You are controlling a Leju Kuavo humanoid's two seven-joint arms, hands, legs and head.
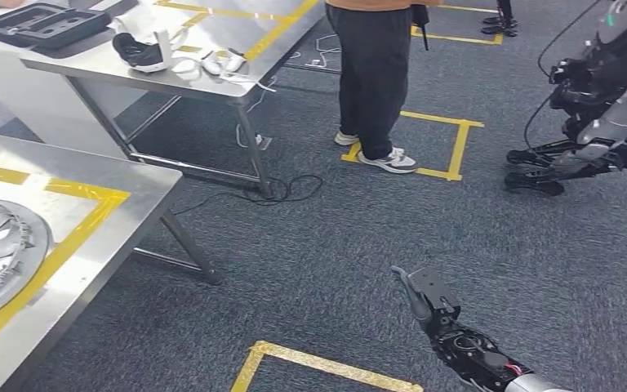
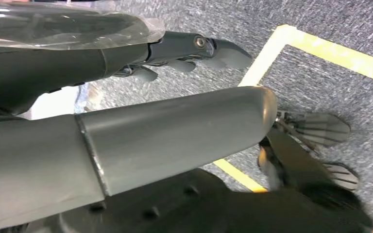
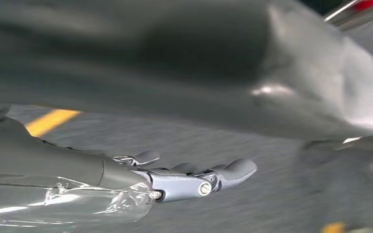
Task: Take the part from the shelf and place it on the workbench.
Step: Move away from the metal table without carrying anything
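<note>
Resting flat on near-left steel surface (image 1: 122, 204), silver hubcap part (image 1: 0, 253), inside yellow tape, right hand (image 1: 429, 298) empty over carpet, fingers spread, left hand (image 2: 184, 51) likewise empty, fingers extended.

right hand (image 1: 433, 304): dark grey fingers | black wrist, exposed cables | silver forearm

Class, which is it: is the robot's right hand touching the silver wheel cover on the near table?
Apart. The head view shows the right hand over carpet, well away from the wheel cover.
</note>
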